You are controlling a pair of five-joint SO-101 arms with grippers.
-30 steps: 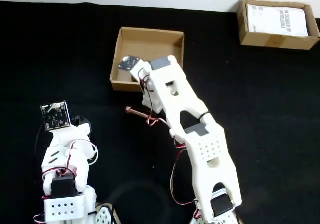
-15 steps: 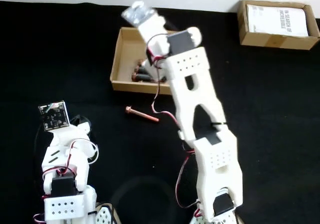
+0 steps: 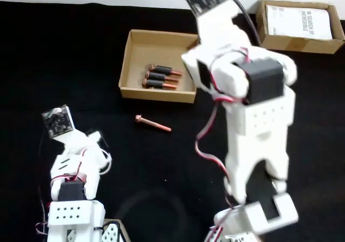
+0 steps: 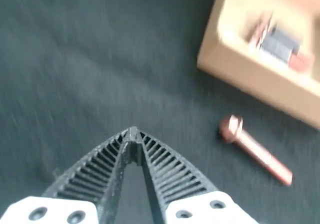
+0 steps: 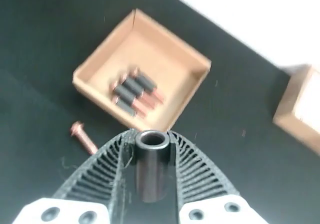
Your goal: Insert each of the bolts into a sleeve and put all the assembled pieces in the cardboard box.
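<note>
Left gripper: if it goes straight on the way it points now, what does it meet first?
Probably the bare black table, though depth is unclear. The left gripper aims beside the bolt, not at it.

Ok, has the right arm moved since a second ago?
Yes. The right arm, holding a sleeve, has lifted well up.

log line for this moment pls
right gripper: shut on black cylindrical sleeve | left gripper: shut, empty | copper bolt: on black table | cardboard box: four assemblies
</note>
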